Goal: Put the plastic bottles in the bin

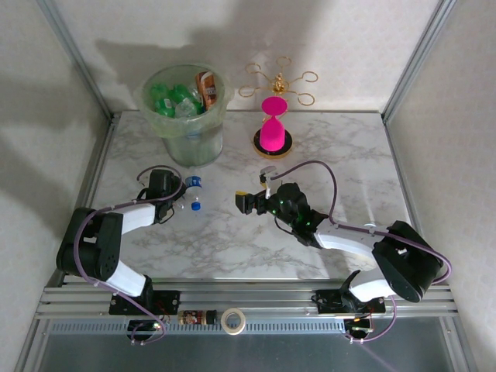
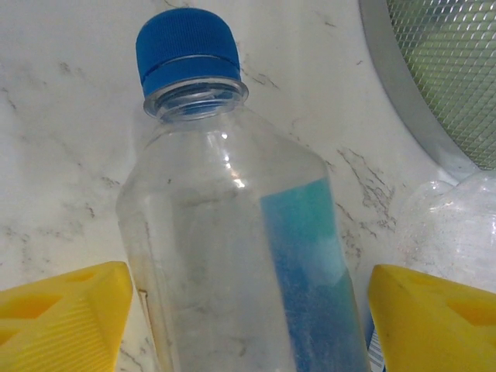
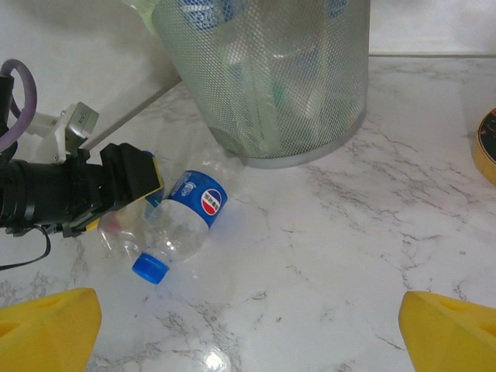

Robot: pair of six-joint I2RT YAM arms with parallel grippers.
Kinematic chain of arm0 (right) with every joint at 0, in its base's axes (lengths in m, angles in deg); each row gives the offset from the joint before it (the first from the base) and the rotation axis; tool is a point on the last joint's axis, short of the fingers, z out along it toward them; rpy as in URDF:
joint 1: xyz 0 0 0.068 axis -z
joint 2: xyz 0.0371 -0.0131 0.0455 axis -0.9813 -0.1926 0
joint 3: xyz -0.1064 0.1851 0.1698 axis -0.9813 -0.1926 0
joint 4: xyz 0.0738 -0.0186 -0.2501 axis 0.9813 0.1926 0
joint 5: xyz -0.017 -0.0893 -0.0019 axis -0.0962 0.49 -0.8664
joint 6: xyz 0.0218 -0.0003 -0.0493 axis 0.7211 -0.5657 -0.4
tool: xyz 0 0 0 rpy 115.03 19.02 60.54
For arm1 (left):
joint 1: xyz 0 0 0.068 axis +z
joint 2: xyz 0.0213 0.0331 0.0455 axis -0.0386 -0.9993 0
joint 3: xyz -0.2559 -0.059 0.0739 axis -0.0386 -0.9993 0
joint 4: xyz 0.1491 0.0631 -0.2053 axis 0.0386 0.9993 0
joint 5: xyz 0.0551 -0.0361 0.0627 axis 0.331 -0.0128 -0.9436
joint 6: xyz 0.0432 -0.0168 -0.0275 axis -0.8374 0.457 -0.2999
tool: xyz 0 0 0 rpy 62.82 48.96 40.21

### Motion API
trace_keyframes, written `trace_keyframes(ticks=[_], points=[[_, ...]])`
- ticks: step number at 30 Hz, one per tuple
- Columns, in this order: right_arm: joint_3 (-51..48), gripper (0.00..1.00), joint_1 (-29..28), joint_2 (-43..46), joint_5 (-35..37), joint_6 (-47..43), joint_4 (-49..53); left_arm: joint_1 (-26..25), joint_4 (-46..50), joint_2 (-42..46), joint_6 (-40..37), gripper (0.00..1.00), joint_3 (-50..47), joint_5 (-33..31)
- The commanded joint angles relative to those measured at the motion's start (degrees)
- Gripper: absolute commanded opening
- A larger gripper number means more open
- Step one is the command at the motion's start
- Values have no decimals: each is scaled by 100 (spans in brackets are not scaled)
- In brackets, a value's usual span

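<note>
Bottle [image 3: 174, 236] with blue-green label [image 3: 203, 200] lies at left tool [image 2: 248, 306], grip impossible to tell; right tool [image 3: 248, 333] open.

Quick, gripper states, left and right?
Left gripper: jaws either side of a clear bottle; cannot tell if it is gripped.
Right gripper: open, empty.

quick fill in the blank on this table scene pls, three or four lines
1. The clear bottle between the fingers of the left tool has a ____ cap.
2. In the top view, the pink hourglass stands to the ____ of the bin.
3. ____ blue-capped bottles lie on the table outside the bin.
4. The right tool has its jaws ____, holding nothing.

Missing words: blue; right; two; open
</note>
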Motion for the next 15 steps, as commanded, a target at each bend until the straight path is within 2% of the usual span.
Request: trace_keyframes(ticks=[1,7,12,15], points=[[-63,99,18,161,121,56,-99,-40,-106,-116,-8,73,-2,-158],[-89,99,15,222,138,64,-89,-40,-163,-132,-4,62,-62,-167],[-116,99,18,262,125,68,-107,2,-183,-87,-31,50,-84,-97],[-150,99,13,310,139,72,-116,54,-149,22,-21,47,-97,-61]])
